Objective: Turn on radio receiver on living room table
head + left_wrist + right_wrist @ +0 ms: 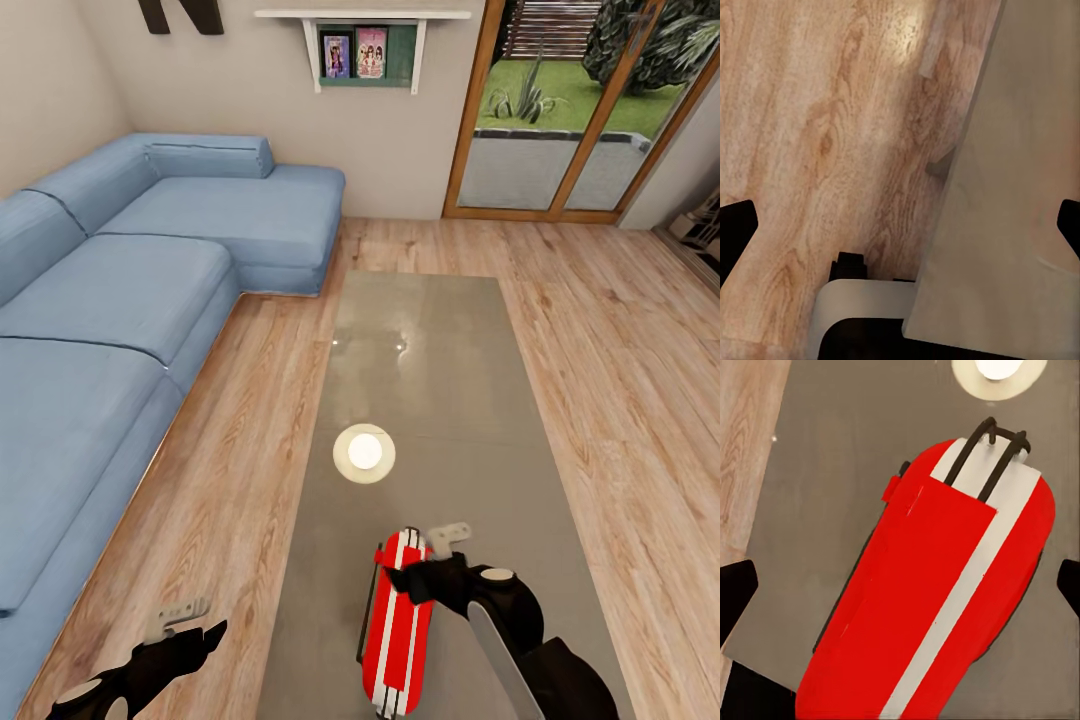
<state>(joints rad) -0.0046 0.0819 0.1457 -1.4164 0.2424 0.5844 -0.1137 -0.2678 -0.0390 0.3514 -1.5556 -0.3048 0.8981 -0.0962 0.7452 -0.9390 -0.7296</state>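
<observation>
Radio (pixel 398 625) upright on tabletop (pixel 440 400), lower centre. Right fingers (pixel 437 548) spread wide above it, holding nothing. Left fingers (pixel 185 618) parted, empty, lower left.

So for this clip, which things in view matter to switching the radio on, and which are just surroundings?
Part of the job:
- radio receiver, red with white stripes
- table it stands on
- right pincer, directly above the radio

Just surroundings:
- blue sofa
- wall shelf with pictures
- glass doors
- left pincer, over the floor
</observation>
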